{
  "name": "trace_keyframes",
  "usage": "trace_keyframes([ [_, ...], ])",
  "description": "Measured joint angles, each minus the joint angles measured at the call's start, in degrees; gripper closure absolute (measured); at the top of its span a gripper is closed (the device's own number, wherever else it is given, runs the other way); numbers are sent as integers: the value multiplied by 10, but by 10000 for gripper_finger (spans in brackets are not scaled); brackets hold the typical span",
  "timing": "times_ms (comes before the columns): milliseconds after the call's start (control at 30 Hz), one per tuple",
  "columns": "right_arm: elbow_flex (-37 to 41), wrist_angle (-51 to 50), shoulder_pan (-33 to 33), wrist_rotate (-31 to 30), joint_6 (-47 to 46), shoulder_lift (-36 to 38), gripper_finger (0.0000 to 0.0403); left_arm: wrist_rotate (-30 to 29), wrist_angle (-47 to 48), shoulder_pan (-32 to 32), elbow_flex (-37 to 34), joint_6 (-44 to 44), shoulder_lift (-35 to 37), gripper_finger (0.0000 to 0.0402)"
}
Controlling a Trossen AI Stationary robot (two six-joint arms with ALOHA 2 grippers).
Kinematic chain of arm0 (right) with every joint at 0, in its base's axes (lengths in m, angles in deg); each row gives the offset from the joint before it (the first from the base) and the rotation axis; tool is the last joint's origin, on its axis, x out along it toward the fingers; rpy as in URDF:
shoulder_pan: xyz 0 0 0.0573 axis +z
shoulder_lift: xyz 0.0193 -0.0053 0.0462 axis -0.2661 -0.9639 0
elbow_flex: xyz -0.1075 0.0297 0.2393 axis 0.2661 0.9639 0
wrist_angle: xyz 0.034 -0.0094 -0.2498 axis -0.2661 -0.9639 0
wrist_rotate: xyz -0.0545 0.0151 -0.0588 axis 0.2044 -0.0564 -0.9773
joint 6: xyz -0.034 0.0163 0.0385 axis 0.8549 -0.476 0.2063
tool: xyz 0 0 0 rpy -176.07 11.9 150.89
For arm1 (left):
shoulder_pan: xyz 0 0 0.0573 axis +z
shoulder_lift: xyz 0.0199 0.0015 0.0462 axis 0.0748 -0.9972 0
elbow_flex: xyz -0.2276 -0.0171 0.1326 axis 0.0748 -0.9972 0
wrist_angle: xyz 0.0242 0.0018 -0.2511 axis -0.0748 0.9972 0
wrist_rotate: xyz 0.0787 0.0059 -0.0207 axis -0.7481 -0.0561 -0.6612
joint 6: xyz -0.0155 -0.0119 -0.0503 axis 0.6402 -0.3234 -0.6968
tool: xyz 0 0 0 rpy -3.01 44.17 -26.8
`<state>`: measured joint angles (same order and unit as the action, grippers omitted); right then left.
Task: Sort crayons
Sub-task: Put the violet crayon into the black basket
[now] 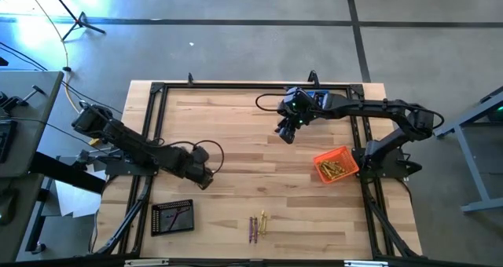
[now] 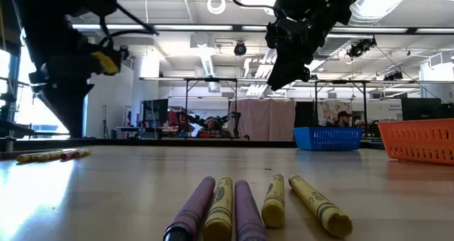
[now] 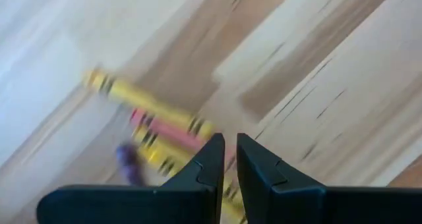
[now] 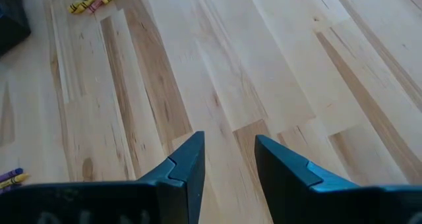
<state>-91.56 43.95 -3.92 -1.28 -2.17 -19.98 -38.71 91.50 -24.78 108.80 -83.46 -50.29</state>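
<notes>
1. Five crayons lie near tabletop's front edge, more by L gripper.
2. L jaws nearly pressed together, empty: widen, straddle one crayon.
3. R gripper spread, empty, waits near back edge.

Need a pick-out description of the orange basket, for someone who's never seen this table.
Start at the wooden table seen from above and go to its right edge, beside the right arm's base. The orange basket sits there, tilted, holding yellow crayons. The black basket lies near the opposite front corner; the blue one sits at the back.
</notes>
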Motion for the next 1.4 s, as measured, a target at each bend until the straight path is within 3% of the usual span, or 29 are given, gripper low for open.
trace_keyframes([
  [100, 0, 0, 0, 0, 0, 0, 284, -33, -25, -1, 0, -5, 0, 371],
  [300, 0, 0, 0, 0, 0, 0, 284, -73, 15, -18, 0, -77, 0, 365],
  [733, 0, 0, 0, 0, 0, 0, 284, 36, 118, -71, -12, -212, 0, 289],
  [1267, 0, 1, 0, 0, 0, 0, 284, 42, 51, -75, -93, -228, 2, 287],
  [1400, 0, 0, 0, 0, 0, 0, 284, 42, 51, -75, -96, -228, 3, 306],
])
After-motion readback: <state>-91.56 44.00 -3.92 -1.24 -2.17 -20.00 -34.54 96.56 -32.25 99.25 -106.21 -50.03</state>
